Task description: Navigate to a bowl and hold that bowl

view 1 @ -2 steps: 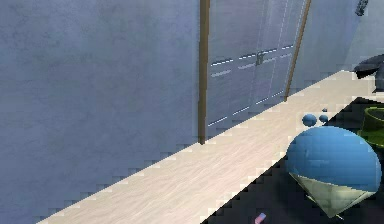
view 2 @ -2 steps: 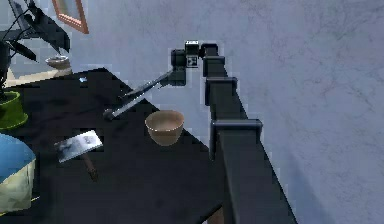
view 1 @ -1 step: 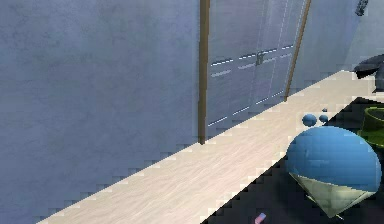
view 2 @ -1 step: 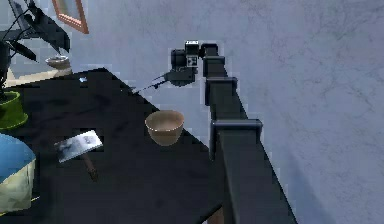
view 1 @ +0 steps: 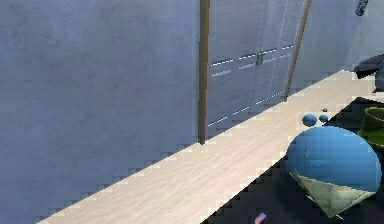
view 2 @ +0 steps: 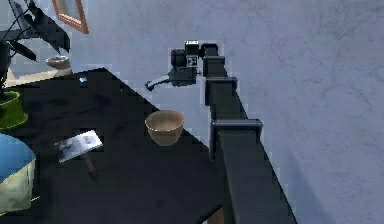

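A tan bowl (view 2: 165,127) stands upright on the dark tabletop (view 2: 120,110), near the table's right edge in the arm side view. The dark arm (view 2: 235,140) rises from the bottom edge to two white marker squares. Left of them is the gripper (view 2: 157,85), its thin fingers pointing left. It sits higher in the picture than the bowl, with only wall behind its far end, and it holds nothing. A second small bowl-like thing (view 2: 58,62) stands beyond the table's far edge.
A flat grey thing (view 2: 78,147), a green plant pot (view 2: 10,108) and a blue-and-white round thing (view 2: 14,172) share the table. In the forward view are that round thing (view 1: 335,168), a grey-blue wall, a double door (view 1: 250,65) and light wood floor (view 1: 200,165).
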Available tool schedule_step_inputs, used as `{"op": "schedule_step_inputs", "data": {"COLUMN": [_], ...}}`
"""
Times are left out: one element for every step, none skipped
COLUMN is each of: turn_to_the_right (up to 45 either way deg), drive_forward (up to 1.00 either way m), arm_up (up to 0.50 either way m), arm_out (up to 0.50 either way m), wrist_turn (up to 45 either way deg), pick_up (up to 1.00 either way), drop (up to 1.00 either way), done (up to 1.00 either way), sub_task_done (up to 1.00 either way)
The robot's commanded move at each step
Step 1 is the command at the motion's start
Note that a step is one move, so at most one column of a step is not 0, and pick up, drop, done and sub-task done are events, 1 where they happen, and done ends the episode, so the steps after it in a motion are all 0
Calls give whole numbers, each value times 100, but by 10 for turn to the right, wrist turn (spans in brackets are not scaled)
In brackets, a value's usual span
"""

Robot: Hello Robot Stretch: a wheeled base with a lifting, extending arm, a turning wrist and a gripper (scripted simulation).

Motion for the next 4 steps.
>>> {"op": "schedule_step_inputs", "data": {"turn_to_the_right": [0,0,0,0], "drive_forward": [0,0,0,0], "arm_up": [-26,0,10,0], "arm_out": [0,0,0,0], "wrist_turn": [0,0,0,0], "pick_up": [0,100,0,0], "drop": [0,0,0,0], "done": [0,0,0,100], "sub_task_done": [0,0,0,0]}}
